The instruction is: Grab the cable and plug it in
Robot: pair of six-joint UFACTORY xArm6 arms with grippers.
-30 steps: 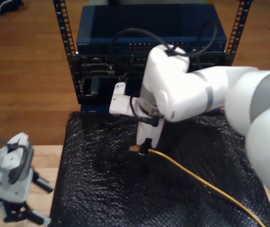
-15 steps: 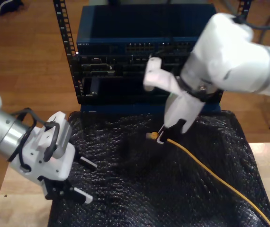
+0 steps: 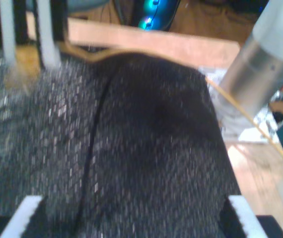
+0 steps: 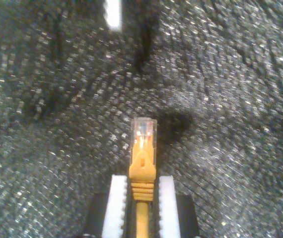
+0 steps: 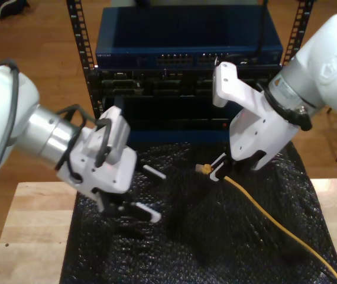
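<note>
Clamped tight, the fingers point(image 4: 117, 203) of my second gripper point(image 5: 220, 170) are pinching the cable point(image 5: 275, 225) just behind its plug point(image 4: 143, 133), and the clear tip is sticking out past them, free in the air above the black bubble wrap point(image 5: 216, 248). From there the orange-yellow line is trailing away over the padding toward the exterior view's lower right. Meanwhile my first gripper point(image 5: 138, 194) is hanging over the wrap on the exterior view's left, fingers spread wide and carrying nothing.

By my reading, the grab is done and bringing my open first gripper to the held plug for a handover is the step in hand. What the next move calls for is bringing my first gripper's open fingers up to the plug to take it, then lining it up square with one port in the row on the blue switch point(image 5: 189, 50), and pushing it straight in.

Standing in the way, as I judge it: the ports are small and packed close, the dark units under the switch are crowding the approach, and the slack cable could be dragging on the wrap as the arm is reaching.
</note>
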